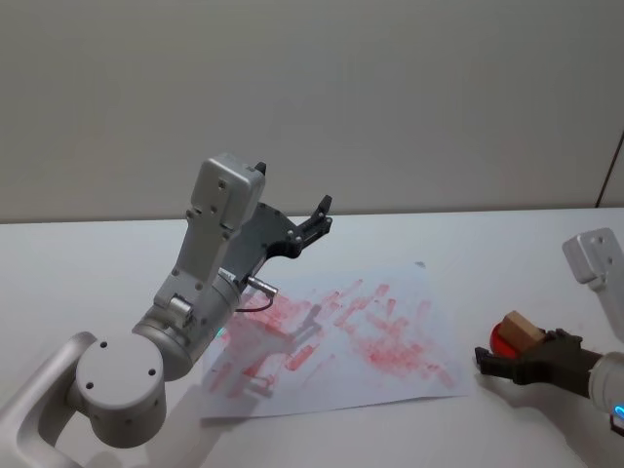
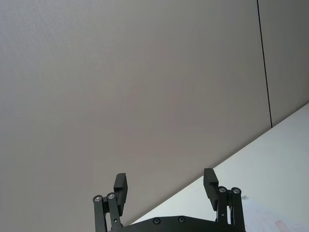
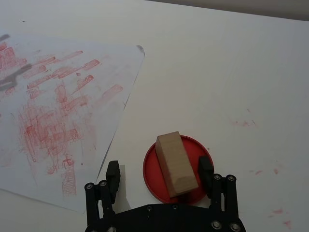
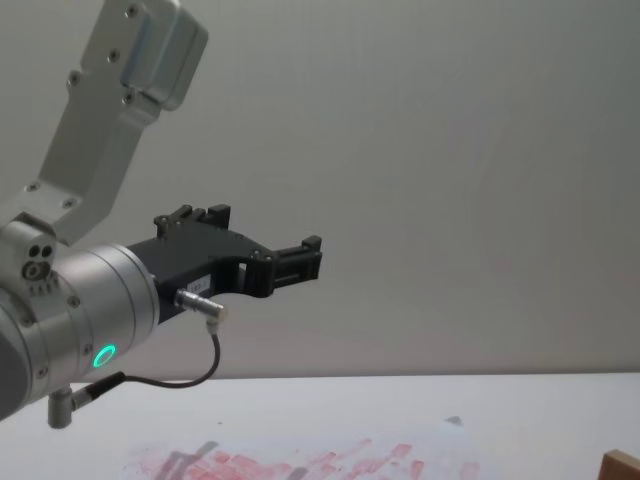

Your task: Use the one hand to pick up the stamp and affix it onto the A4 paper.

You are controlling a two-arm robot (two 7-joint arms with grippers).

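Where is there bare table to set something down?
Bare white table lies beyond the paper toward the wall, and between the paper and the red ink pad. It is crowded at the pad, where the right gripper straddles the stamp.

White desk (image 1: 458, 244) carries the stamped paper (image 1: 341, 336) mid-desk and a red ink pad (image 3: 176, 166) well right of it; faint red specks nearby.

Wood, paper, plastic
Matt pale wooden stamp (image 3: 175, 163); smudged A4 paper (image 3: 67, 106); smooth red pad (image 3: 157, 169); matt black right gripper (image 3: 159, 175).
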